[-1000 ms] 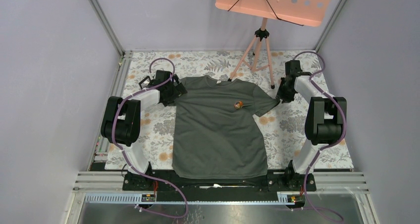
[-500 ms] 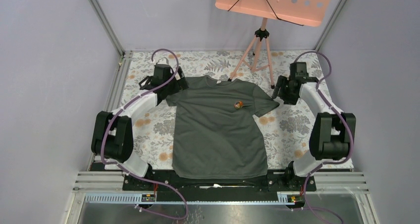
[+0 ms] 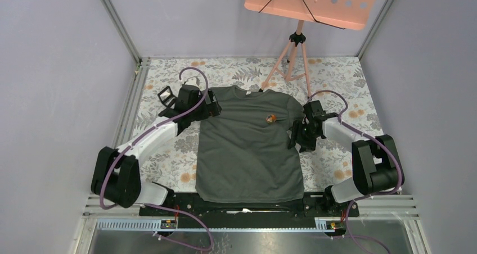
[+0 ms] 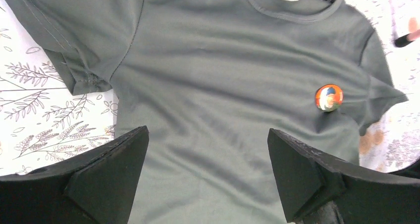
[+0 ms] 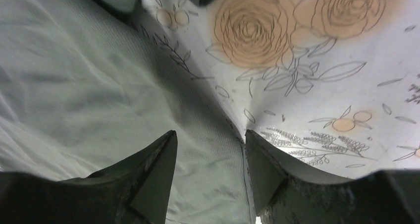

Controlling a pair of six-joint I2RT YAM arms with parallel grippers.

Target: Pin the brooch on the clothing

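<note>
The dark grey-green T-shirt (image 3: 247, 153) lies flat on the table, neck at the far side. The orange-brown brooch (image 3: 270, 118) sits on its chest, near the right sleeve. It also shows in the left wrist view (image 4: 328, 97), on the shirt (image 4: 213, 75). My left gripper (image 3: 212, 107) is above the shirt's left shoulder, wide open and empty (image 4: 207, 132). My right gripper (image 3: 295, 135) is low at the shirt's right side, below the sleeve. It is open (image 5: 210, 135), with the shirt's side hem (image 5: 237, 149) between its fingers.
A pink music stand (image 3: 309, 1) on a tripod (image 3: 293, 49) stands at the back, one foot near the shirt's neck. A floral cloth (image 3: 349, 147) covers the table. Grey walls and metal rails close in the left, right and back.
The left gripper has risen over the left shoulder. The right gripper has moved inward and nearer, from the right sleeve's tip to the shirt's side edge.
</note>
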